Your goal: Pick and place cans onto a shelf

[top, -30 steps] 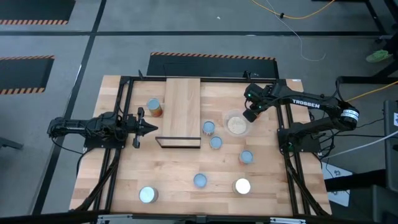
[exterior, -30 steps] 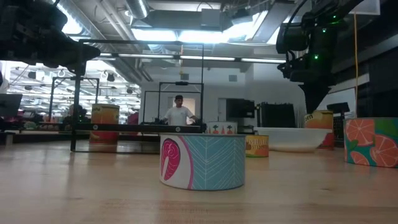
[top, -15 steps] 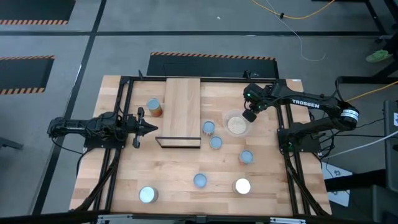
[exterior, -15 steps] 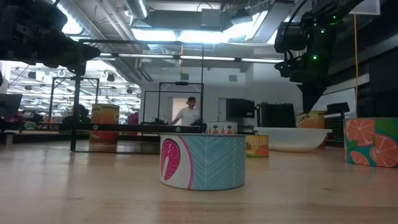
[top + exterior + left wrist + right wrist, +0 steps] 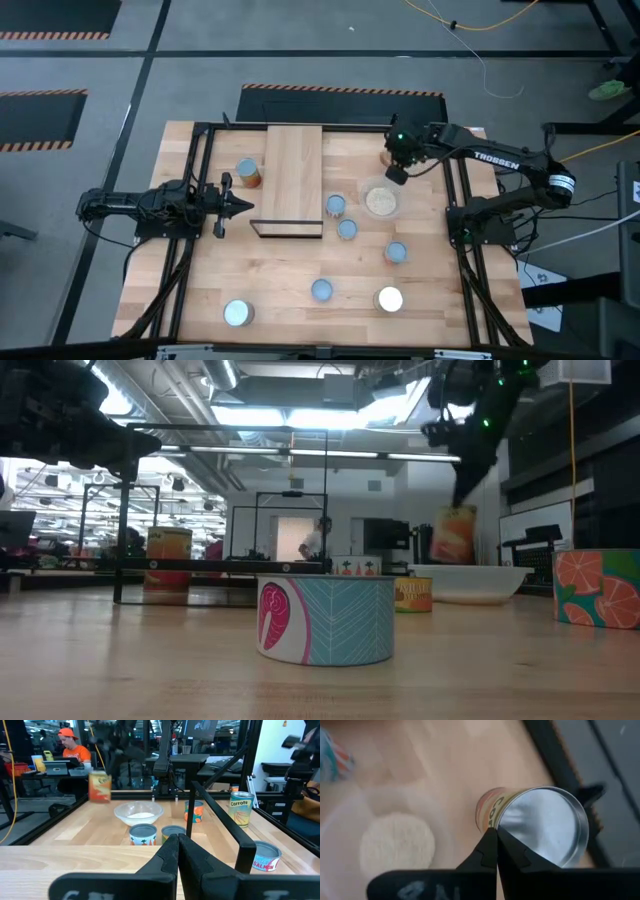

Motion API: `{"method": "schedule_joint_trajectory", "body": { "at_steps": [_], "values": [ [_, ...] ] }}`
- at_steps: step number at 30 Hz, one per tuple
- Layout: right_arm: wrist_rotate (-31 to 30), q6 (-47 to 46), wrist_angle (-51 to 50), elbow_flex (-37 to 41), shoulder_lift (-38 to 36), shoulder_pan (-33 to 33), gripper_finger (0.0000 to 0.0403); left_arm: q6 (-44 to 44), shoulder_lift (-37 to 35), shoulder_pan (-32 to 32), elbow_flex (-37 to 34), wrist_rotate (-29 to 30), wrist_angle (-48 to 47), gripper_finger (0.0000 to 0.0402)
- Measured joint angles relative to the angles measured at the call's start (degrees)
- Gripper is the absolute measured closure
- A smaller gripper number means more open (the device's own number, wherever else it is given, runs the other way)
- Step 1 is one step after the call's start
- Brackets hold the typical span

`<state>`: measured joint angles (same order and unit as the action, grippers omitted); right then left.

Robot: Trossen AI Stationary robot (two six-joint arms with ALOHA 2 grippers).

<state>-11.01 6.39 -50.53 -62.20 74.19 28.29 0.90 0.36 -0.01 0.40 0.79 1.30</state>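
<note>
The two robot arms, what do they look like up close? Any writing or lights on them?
Both arms are dark, slim and jointed. The right arm carries white lettering reading TROSSEN, a silver ring near its elbow and a small green light by the wrist. Each ends in two black, tapering fingers: the left gripper and the right gripper. Black cables trail along the left arm.

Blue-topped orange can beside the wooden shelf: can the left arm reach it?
Probably yes: the blue-topped orange can stands near the left gripper, nothing between them, though its jaws are shut.
</note>
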Motion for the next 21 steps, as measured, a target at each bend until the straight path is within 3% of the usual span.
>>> {"method": "schedule_joint_trajectory", "body": {
  "at_steps": [8,21],
  "values": [
    [2.99,9.97,-0.08,-15.26,6.45,0.74,0.0402,0.0,0.0,0.0,0.0,0.0,0.0,0.0401],
    [10.41,19.7,-0.32,-41.05,28.53,1.22,0.0403,-0.02,0.0,-0.02,0.0,-0.01,0.01,0.0401]
  ]
}}
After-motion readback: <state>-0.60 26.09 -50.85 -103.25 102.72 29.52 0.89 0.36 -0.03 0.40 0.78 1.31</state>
